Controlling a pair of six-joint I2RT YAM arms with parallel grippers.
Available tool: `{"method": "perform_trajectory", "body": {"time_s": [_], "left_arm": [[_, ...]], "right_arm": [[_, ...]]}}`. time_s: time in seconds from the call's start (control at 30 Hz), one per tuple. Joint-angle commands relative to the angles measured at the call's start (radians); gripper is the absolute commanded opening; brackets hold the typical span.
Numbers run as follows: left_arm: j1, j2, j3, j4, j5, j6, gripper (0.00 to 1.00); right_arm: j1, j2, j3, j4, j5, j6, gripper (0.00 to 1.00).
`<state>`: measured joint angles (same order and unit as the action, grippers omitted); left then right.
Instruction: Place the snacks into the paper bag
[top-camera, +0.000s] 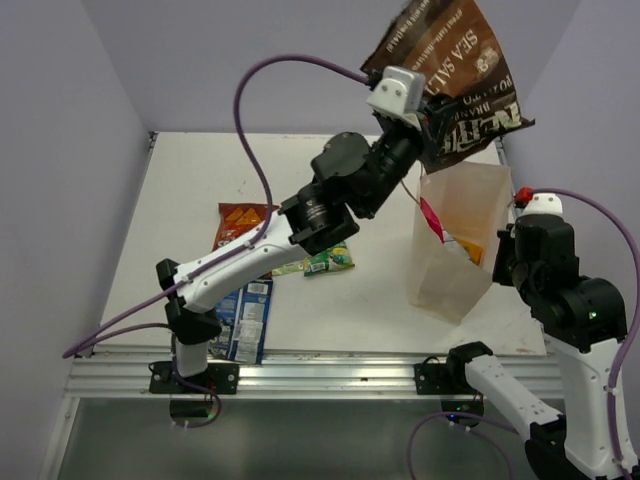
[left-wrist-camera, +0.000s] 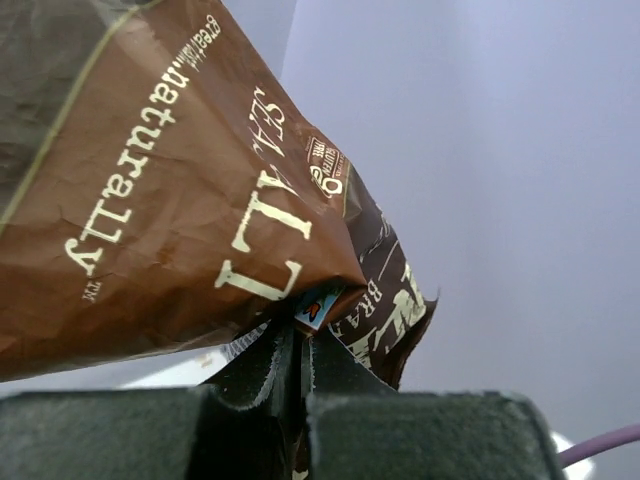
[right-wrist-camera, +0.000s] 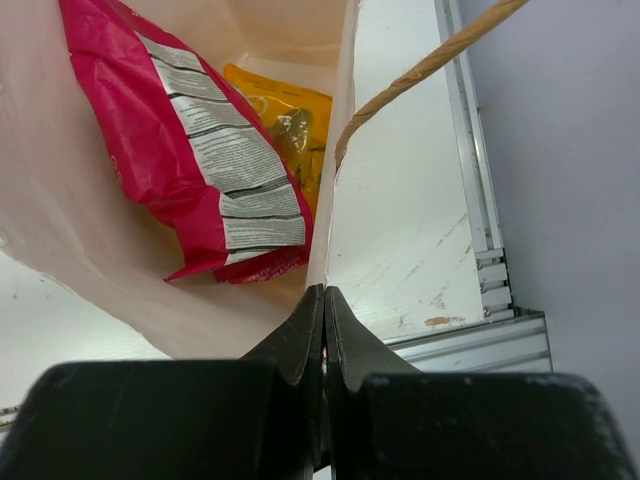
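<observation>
Left claw (left-wrist-camera: 302, 335) clamps brown sea-salt packet (top-camera: 452, 70) above paper bag (top-camera: 455, 260); right claw (right-wrist-camera: 324, 305) pinches rim (steadying). Next: lower, release.

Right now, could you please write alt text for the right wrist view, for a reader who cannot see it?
The right gripper has its jaws shut on a wall of the open paper bag. Inside lie a magenta packet with white panels and, deeper in, an orange-yellow packet; the bag's loop handle and the white table show on the right.
</observation>
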<state>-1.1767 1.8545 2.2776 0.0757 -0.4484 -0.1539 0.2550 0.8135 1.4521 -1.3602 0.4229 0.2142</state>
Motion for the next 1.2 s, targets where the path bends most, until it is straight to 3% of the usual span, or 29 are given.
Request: {"method": "perform_trajectory", "body": {"time_s": [0.0,0.43,0.73,0.97,1.07,1.13,1.17], "left_arm": [[-0.017,0.067,-0.058,0.013,0.068,-0.009,0.00],[-0.089,0.120,-0.231,-0.108,0.108,0.065,0.00],[-0.153,0.103,-0.336,-0.261,-0.093,0.203,0.00],[-0.181,0.121,-0.314,-0.271,-0.118,0.264,0.01],[-0.190,0.121,-0.276,-0.275,-0.059,0.266,0.27],[-0.201,0.123,-0.207,-0.284,-0.059,0.264,0.37],[-0.205,0.124,-0.170,-0.292,-0.067,0.269,0.50]], "right_arm": [[0.001,-0.016,0.011,0.001,-0.024,-0.021,0.00],[0.001,-0.028,0.025,-0.010,-0.019,-0.018,0.00],[0.001,-0.031,0.036,-0.016,-0.019,-0.018,0.00],[0.001,-0.033,0.037,-0.019,-0.027,-0.016,0.00],[0.001,-0.036,0.039,-0.020,-0.027,-0.016,0.00],[0.001,-0.039,0.042,-0.023,-0.029,-0.013,0.00],[0.001,-0.040,0.042,-0.023,-0.030,-0.015,0.00]]}}
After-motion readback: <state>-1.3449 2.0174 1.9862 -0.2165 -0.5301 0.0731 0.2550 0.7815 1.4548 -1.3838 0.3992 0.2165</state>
